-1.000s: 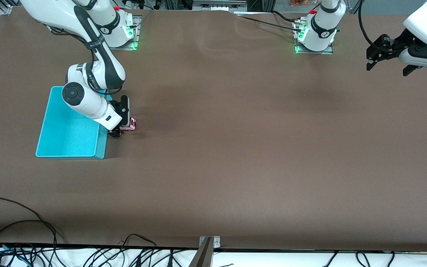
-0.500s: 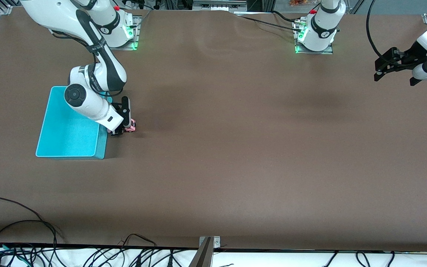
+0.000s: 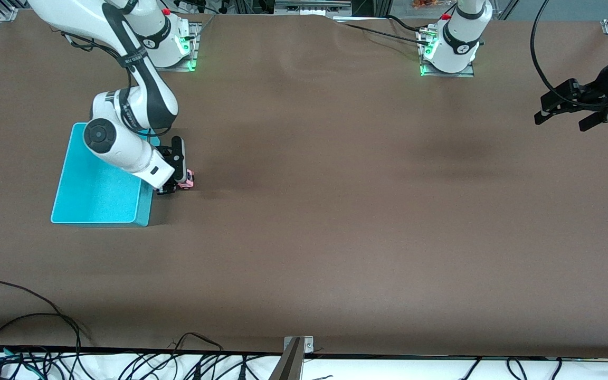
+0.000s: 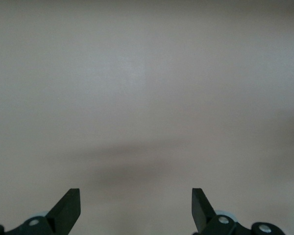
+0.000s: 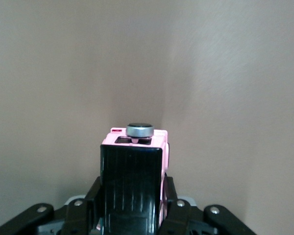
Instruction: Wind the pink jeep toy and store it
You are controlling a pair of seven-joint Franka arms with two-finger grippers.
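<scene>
Right gripper [image 3: 176,182] clamps pink jeep toy [image 5: 134,169] (left gripper [image 3: 568,108] waits).

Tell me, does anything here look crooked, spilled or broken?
Nothing stands out. The right gripper is shut on the tiny boxy pink jeep toy, beside the rectangular turquoise plastic bin, which lies flat on the brown table. The left gripper hangs open over bare table at the left arm's end.

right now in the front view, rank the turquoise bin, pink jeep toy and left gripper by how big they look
1. turquoise bin, by far the largest.
2. left gripper, open and raised over the left arm's end of the table; being raised, it may look larger than it is.
3. pink jeep toy, smallest, beside the bin, clamped in the right gripper.
</scene>
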